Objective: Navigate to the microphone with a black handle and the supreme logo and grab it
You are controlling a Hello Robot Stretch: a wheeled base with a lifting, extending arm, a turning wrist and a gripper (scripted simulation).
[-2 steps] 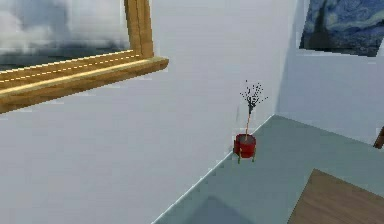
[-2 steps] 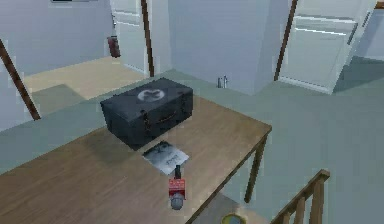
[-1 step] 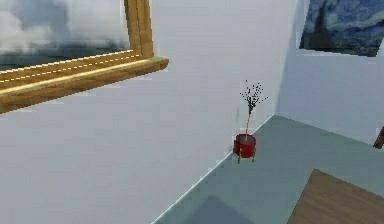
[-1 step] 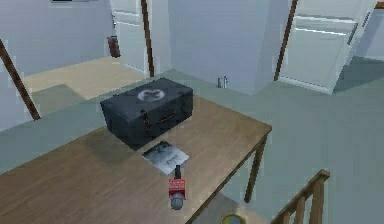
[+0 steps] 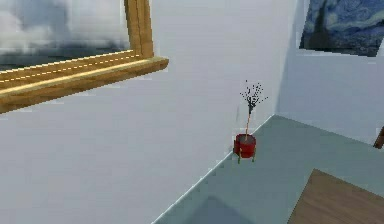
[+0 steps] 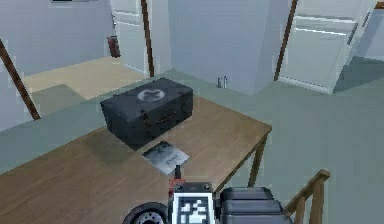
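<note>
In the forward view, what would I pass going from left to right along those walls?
Wooden frame with cloudy sky inside → red pot with bare twigs → blue swirling painting.

A pale wall [image 5: 120, 140] carries a wooden-framed window [image 5: 80, 80] (cloudy sky behind the glass) and meets a grey-green floor [image 5: 270, 170]. There a red pot of bare twigs [image 5: 246, 140] stands near the corner, with a blue painting [image 5: 345, 25] on the adjoining wall. In the arm side view a wooden table [image 6: 225, 135] bears a dark case [image 6: 148, 108] with a paper [image 6: 165, 155] just beside it, white doors [image 6: 315, 45] in brown frames stand beyond, and a tan patch of floor [image 6: 85, 75] lies at the left.
</note>
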